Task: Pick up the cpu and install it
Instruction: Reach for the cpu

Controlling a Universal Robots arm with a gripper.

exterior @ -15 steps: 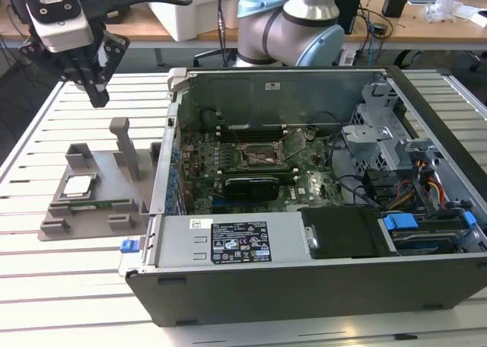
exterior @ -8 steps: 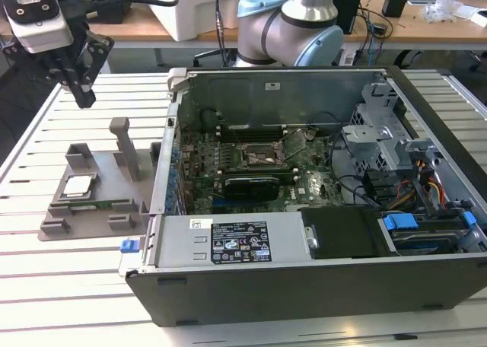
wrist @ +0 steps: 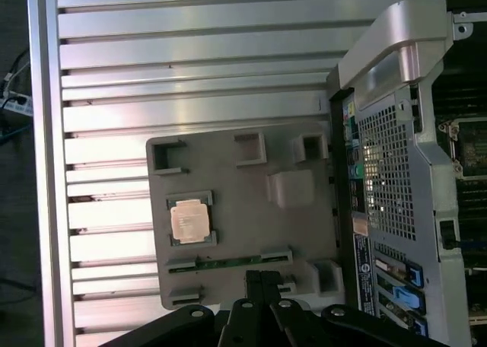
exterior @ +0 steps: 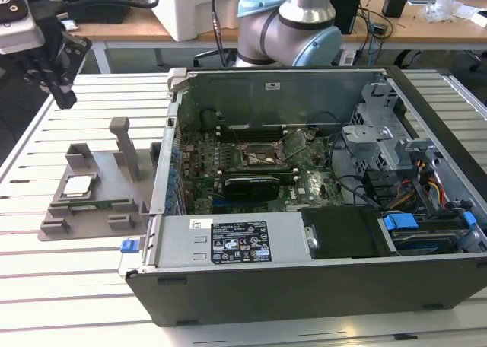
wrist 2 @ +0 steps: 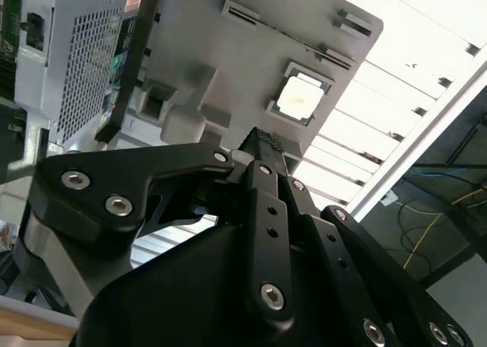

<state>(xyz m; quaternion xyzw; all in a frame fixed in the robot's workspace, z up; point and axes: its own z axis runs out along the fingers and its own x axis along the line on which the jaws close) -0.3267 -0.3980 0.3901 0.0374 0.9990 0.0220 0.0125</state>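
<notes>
Closest to the wrist cameras is the black gripper (wrist: 261, 275). Its fingers seem to be pressed together with nothing between them, though the angle is not good. Below it, well apart, lies the cpu (wrist: 189, 220), a small flat square with a shiny silver top and a thin green rim. It sits in a square pocket of the grey plate (wrist: 243, 202), a little to one side of the fingertips. Low blocks and one taller post (exterior: 125, 145) stand on the plate around it. Just beside the plate is the open computer case (exterior: 304, 286), with the board socket (exterior: 262, 158) inside. All rests on a slatted metal table (exterior: 46, 286).
</notes>
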